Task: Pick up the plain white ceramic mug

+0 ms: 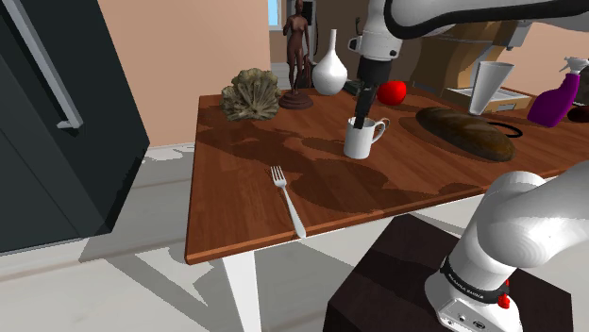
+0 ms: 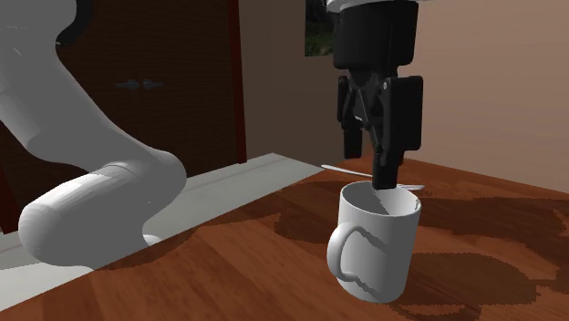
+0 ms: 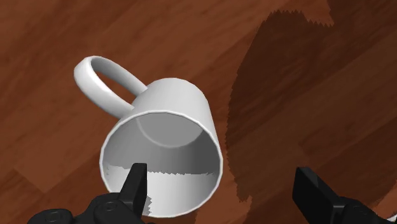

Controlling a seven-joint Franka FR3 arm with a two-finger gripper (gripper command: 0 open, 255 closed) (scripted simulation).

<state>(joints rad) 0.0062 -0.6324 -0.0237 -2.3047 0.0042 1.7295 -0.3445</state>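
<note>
Fingers (image 3: 136,188) are hanging released, one seemingly dipping inside the white mug (image 3: 167,130), other outside it; clamping that thin wall off-centre is risking tipping it across the worktop (image 3: 305,76).

Probably a home kitchen: a wooden table (image 1: 236,189) bearing fork (image 1: 288,200), bread loaf (image 1: 467,132), vase (image 1: 329,66).

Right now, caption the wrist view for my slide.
Open gripper straddles the rim of the white mug, one finger inside, over the wooden table.
</note>
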